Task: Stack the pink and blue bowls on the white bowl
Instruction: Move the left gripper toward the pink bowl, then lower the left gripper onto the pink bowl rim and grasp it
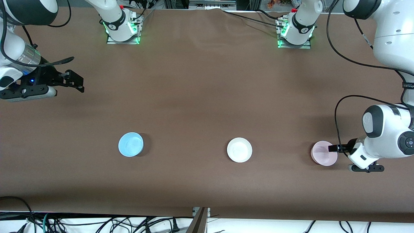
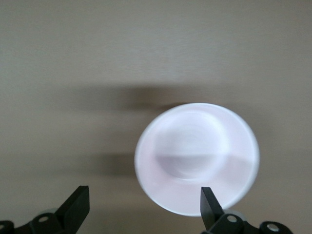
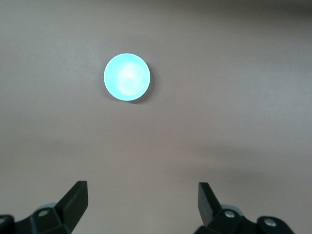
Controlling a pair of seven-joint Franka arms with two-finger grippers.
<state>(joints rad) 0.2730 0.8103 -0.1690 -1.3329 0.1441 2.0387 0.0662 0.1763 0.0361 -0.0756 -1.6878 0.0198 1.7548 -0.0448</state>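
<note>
Three small bowls sit in a row on the brown table (image 1: 200,97). The blue bowl (image 1: 131,144) is toward the right arm's end. The white bowl (image 1: 239,149) is in the middle. The pink bowl (image 1: 323,153) is toward the left arm's end. The bowls are well apart from each other, and each one stands the right way up with nothing inside it.

The left gripper (image 1: 334,148) is a little above the pink bowl, over the bowl's rim on the side toward the left arm's end of the table. In the left wrist view, its two fingers (image 2: 210,204) are spread wide. The pink bowl (image 2: 196,158) is just ahead of the fingertips. One finger is in front of the bowl's rim, and the other finger is out to the side over bare table. The fingers hold nothing. I cannot tell if a finger touches the bowl.

The right gripper (image 1: 76,81) hangs up in the air over bare table at the right arm's end and waits. It is well apart from the blue bowl. In the right wrist view, its fingers (image 3: 207,200) are wide apart too, and they hold nothing. The blue bowl (image 3: 126,77) is small and far ahead of this gripper.
</note>
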